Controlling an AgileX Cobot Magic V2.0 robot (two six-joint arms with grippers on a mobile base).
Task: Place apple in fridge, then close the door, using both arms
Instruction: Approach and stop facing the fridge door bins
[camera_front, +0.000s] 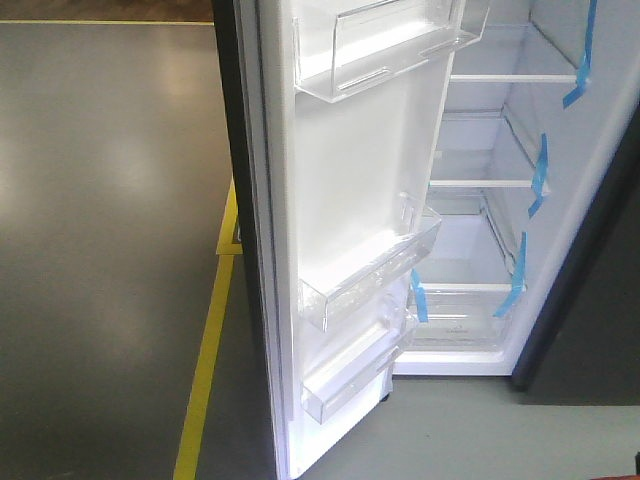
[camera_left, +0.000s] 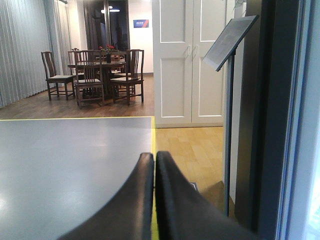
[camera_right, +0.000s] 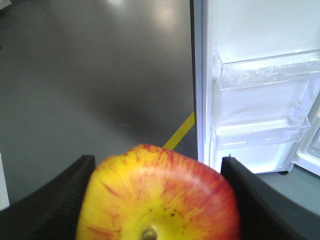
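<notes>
Red and yellow fill the right wrist view: the apple is pinched by the right gripper, one black jaw pressed against each flank, and a brown stem spot is seen at the bottom edge. The fruit is held in the air outside the fridge, just beside the open door, with grey floor beneath.

From the front, the door is seen swung wide, its white lining turned to the camera and clear plastic bins fixed along it. Behind it, the white interior is exposed, and glass shelves are marked at their edges with strips of blue tape. A yellow line is painted on the floor to the left of the door.

On the other side, the left gripper is shown with its jaws pressed together and nothing between them. Past it, a dark table ringed by chairs, white panelled doors and a slanted stand are made out.
</notes>
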